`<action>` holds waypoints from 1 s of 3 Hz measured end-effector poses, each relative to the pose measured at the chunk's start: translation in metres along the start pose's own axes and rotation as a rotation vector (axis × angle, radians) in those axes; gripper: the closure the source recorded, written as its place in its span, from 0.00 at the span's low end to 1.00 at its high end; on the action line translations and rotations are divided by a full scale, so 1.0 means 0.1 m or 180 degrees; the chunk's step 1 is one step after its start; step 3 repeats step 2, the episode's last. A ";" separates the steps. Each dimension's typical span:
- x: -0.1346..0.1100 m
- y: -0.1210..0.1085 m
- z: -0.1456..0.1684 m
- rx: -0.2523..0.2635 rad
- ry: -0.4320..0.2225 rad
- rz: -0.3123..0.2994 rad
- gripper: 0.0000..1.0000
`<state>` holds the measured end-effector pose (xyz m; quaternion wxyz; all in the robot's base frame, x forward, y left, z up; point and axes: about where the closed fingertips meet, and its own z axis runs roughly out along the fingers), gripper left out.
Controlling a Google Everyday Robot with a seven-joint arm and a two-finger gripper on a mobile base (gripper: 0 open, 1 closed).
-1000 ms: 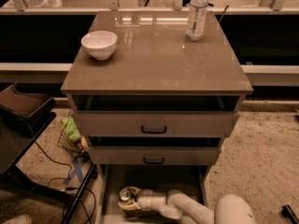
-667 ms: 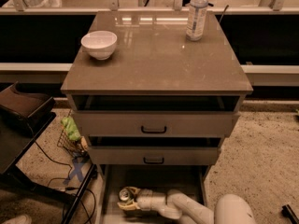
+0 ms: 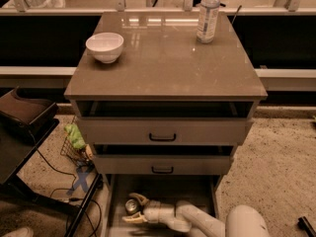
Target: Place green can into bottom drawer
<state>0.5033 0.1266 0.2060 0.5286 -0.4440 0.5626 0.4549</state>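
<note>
The bottom drawer (image 3: 197,191) of the grey-brown cabinet stands pulled out at the bottom of the view. My gripper (image 3: 132,209) reaches into its left part from the right, fingers around the green can (image 3: 131,206), which stands upright with its silver top showing. One finger (image 3: 139,198) lies behind the can and the other (image 3: 133,219) in front. My pale arm (image 3: 197,220) runs across the drawer to the lower right.
A white bowl (image 3: 104,46) and a clear plastic bottle (image 3: 208,15) stand on the cabinet top (image 3: 163,63). Two upper drawers with black handles (image 3: 162,137) are slightly open. A dark chair (image 3: 22,117), a wire basket with green items (image 3: 75,142) and cables lie left.
</note>
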 end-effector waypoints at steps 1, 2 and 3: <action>0.00 0.01 0.01 -0.0005 -0.0003 0.0002 0.00; 0.00 0.01 0.01 -0.0006 -0.0003 0.0002 0.00; 0.00 0.01 0.01 -0.0006 -0.0003 0.0002 0.00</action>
